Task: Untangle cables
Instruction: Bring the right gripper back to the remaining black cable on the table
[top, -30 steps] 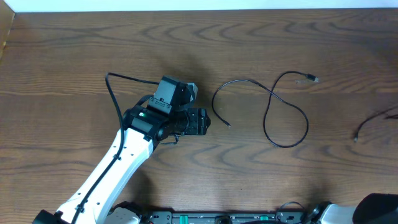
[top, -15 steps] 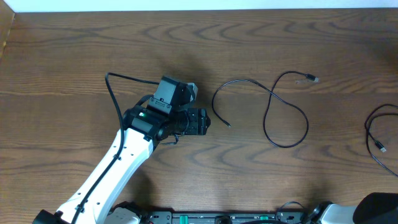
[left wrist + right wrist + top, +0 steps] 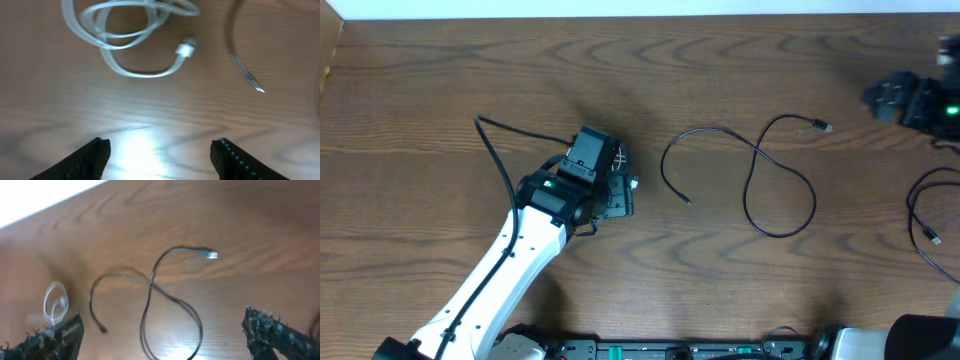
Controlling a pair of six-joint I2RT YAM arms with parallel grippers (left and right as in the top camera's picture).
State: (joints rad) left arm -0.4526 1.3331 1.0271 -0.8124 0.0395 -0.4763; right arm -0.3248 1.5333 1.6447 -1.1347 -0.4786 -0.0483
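Loosely looped black cable (image 3: 151,283) near coiled white cable (image 3: 142,75); left claw (image 3: 161,147), right claw (image 3: 161,320) spread.

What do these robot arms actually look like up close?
The left arm is a white tube ending in a black boxy wrist with a green light; a thin black wire loops off it. The left tool has two dark fingers, one visibly toothed.

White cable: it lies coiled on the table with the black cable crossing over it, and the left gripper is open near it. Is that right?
Not quite. The black cable does not cross the white cable. Its end lies beside the coil, apart from it, as the left wrist view shows. The rest holds: the white cable lies coiled on the table, and the left gripper is open near it.
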